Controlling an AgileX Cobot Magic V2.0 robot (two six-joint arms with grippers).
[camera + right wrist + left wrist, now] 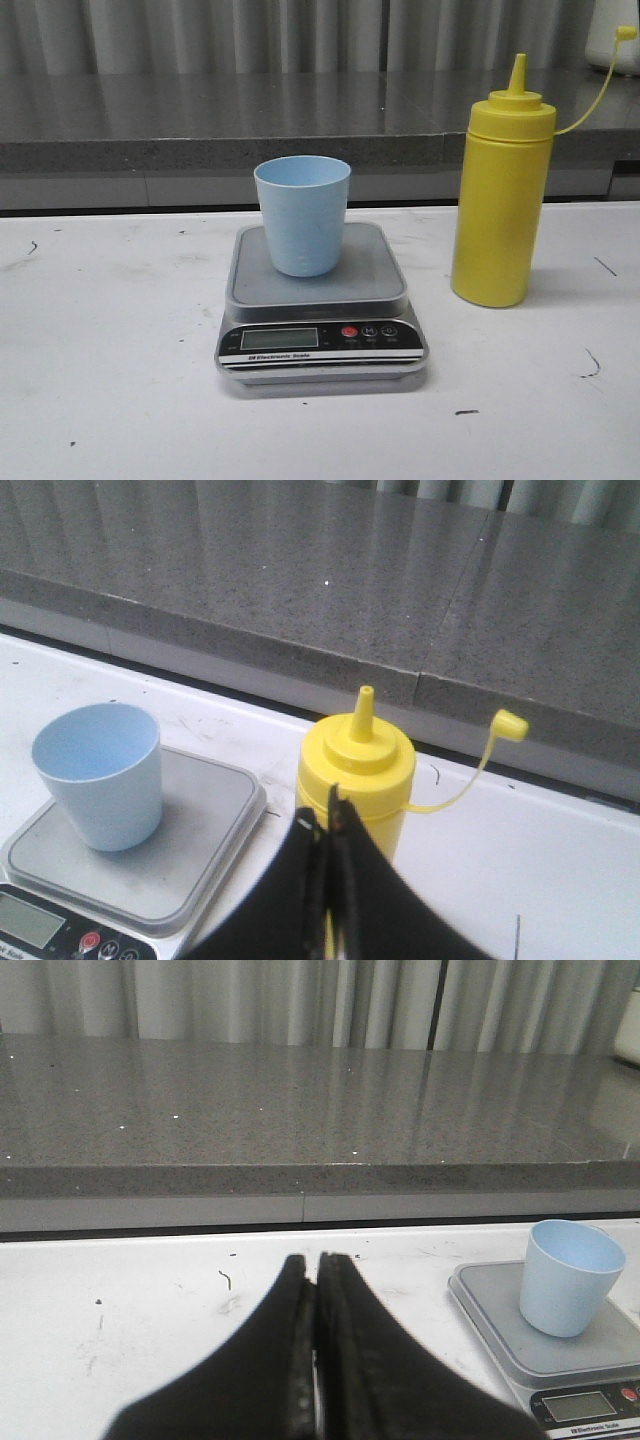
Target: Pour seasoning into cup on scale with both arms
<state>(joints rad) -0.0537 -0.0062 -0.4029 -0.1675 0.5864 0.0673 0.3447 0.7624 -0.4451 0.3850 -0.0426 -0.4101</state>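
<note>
I judged pouring hadn't begun: the cup (302, 214) stood on the scale (320, 305), the bottle (501, 195) just beside the scale. My left gripper (315, 1265) and right gripper (327, 815) were clenched, empty; next, open and grasp the bottle.

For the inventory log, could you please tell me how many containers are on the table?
2. The light blue cup stands upright on the scale; the yellow seasoning bottle stands on the table to the scale's right. No others are visible.
</note>
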